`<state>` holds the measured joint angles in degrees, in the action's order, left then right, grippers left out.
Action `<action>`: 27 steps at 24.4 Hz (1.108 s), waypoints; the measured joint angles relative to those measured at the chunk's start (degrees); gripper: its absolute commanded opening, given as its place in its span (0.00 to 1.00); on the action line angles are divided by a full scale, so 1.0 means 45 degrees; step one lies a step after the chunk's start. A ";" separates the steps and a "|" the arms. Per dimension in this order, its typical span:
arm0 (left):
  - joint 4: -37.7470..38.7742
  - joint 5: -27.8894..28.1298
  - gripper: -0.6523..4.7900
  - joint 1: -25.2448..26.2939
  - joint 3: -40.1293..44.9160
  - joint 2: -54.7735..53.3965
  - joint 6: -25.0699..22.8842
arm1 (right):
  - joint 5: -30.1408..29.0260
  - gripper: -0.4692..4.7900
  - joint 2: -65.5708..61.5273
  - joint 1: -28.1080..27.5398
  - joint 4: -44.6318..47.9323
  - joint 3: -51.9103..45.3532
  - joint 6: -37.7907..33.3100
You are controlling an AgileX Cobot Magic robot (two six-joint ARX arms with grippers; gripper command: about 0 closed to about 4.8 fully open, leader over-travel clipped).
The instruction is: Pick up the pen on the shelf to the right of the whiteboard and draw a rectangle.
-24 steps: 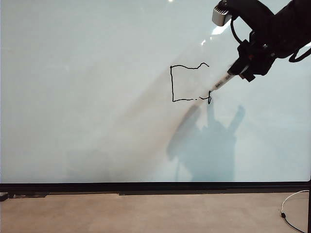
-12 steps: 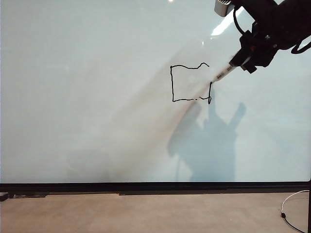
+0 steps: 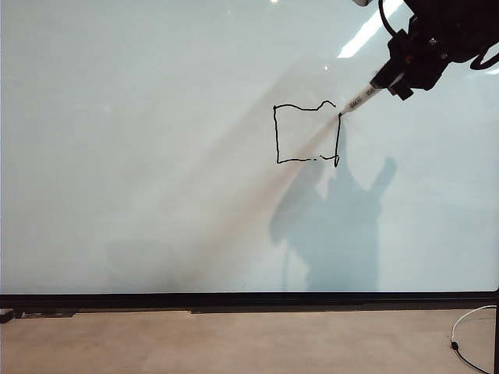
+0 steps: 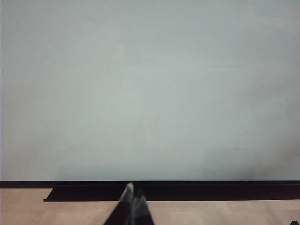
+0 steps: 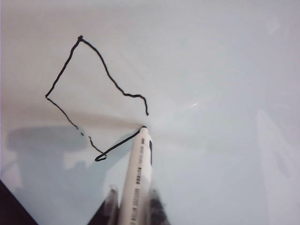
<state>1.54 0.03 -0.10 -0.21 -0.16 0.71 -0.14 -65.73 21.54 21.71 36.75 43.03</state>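
Low on the left, left hand (image 4: 132, 197): idle by the black bottom frame of the whiteboard (image 3: 156, 156), near the bare surface (image 3: 234, 343); its fingertips look pressed together and carry nothing.
Board: glossy, pale, upright, filling most of the exterior view.
Rectangle (image 3: 306, 132): wobbly black outline right of the board's middle; left side, top and bottom drawn, a faint break in the bottom line, and a small gap open at the upper right corner.
Pen (image 3: 359, 101): slanted, its black tip touching the board at the top of the right-hand stroke, just below that gap.
Right hand (image 3: 394, 78): in the upper right, pinching the rear of the white barrel.
Handling: the pen looks light, stiff and smooth, so it could twist or slide between the pads; a hold across the barrel's rear half keeps the tip in sight. Too much pressure on the slick board may make the line skid.
Stage: closing the last corner, by my judgement.
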 measured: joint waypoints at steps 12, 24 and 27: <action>0.0000 -0.0005 0.11 0.0000 0.0000 0.0000 0.0000 | 0.0015 0.08 0.0112 0.0160 0.0223 0.0058 0.0039; 0.0000 0.0000 0.11 0.0000 0.0000 0.0000 -0.0005 | 0.1200 0.08 0.2550 0.0869 -0.1273 -0.0733 -0.0520; 0.0000 -0.0005 0.11 0.0000 0.0000 0.0000 -0.0005 | 0.1360 0.08 0.3517 0.0850 -0.1345 -0.1622 -0.1914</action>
<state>1.54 0.01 -0.10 -0.21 -0.16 0.69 5.98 -49.91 25.36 15.66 29.45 34.41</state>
